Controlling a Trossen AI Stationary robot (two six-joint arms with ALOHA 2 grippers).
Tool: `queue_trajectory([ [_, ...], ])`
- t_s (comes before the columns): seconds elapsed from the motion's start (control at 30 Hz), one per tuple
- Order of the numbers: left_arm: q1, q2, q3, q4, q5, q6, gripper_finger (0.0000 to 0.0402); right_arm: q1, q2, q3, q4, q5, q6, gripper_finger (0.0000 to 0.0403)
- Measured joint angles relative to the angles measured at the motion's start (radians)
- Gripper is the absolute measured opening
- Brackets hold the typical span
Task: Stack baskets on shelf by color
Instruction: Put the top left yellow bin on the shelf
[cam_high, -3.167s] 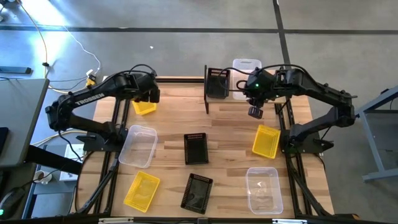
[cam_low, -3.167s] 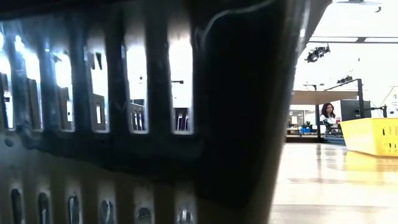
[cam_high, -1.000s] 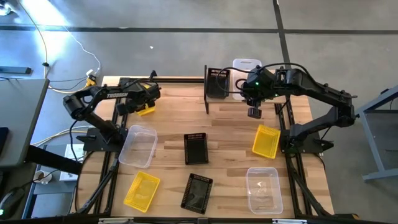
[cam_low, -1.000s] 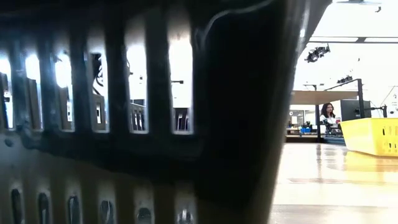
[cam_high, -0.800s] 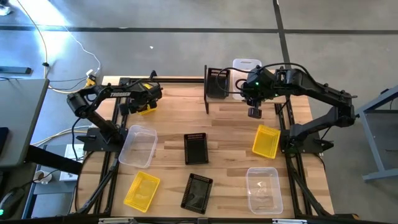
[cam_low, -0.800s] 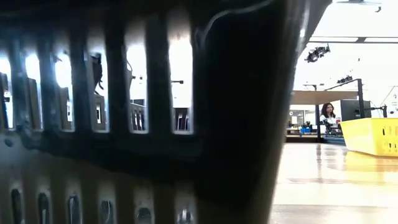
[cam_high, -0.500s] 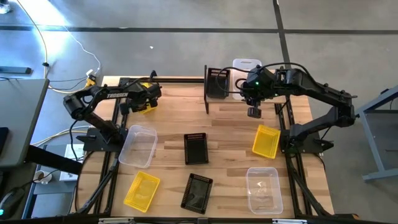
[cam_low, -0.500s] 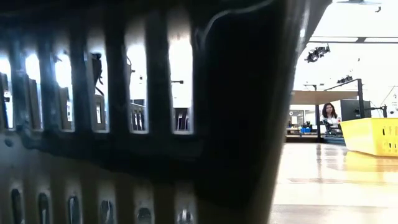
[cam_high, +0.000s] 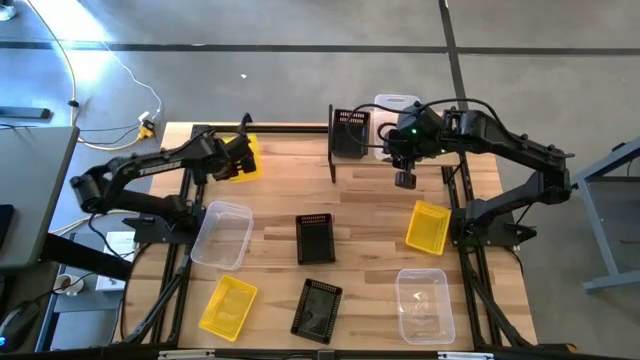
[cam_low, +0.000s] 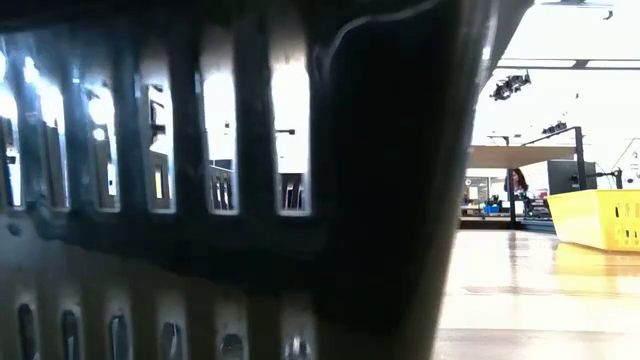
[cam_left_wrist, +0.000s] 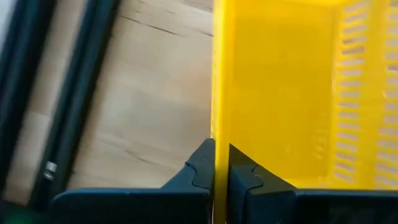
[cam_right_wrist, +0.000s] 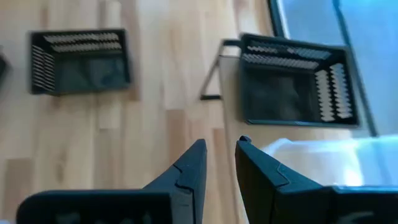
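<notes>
My left gripper (cam_high: 232, 160) is over the table's far left corner, shut on a yellow mesh basket (cam_high: 246, 158); the left wrist view shows that basket (cam_left_wrist: 286, 99) close up. My right gripper (cam_high: 404, 180) hangs open and empty just in front of the shelf (cam_high: 331, 150). On the shelf a black basket (cam_high: 350, 132) and a clear tub (cam_high: 396, 108) rest on their bases. On the table lie two other yellow baskets (cam_high: 228, 306) (cam_high: 428, 227), two black ones (cam_high: 316, 238) (cam_high: 317, 308) and two clear tubs (cam_high: 222, 235) (cam_high: 424, 305). My left gripper pinches one side wall of the yellow basket at its rim (cam_left_wrist: 219, 124), one finger (cam_left_wrist: 244, 171) inside and the other (cam_left_wrist: 200, 169) outside. The wall runs edge-on between the fingers. In the high view the basket still rests on the table.
The low view is almost filled by the mesh wall of a black basket (cam_low: 200, 200) standing right in front of that camera; a yellow basket (cam_low: 600, 218) shows at its right. In the right wrist view the shelf's bare plank (cam_right_wrist: 255, 134) lies before the black basket (cam_right_wrist: 298, 81).
My left gripper has come down and closed on the yellow basket; the basket now shows larger beside the gripper. The left arm's elbow has swung out to the left.
</notes>
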Motion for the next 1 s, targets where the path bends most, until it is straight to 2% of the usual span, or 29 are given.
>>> queue_trajectory([
  [0.2,-0.130,-0.107,0.000,0.001,0.008,-0.046,0.0000,0.028,0.000,0.000,0.042,-0.104,0.066,0.0073],
  [0.4,-0.280,-0.142,0.066,0.005,-0.004,-0.047,0.0000,0.117,0.000,0.000,0.115,-0.107,0.234,0.0073],
  [0.6,-0.422,-0.129,0.177,0.006,-0.092,-0.040,0.0000,0.225,0.000,0.000,0.245,-0.107,0.358,0.0073],
  [0.83,-0.561,-0.087,0.278,0.005,-0.179,-0.082,0.0000,0.358,0.018,0.000,0.367,-0.023,0.426,0.0073],
  [1.0,-0.631,-0.030,0.340,0.009,-0.200,-0.084,0.0000,0.435,0.043,0.000,0.396,0.024,0.427,0.0073],
])
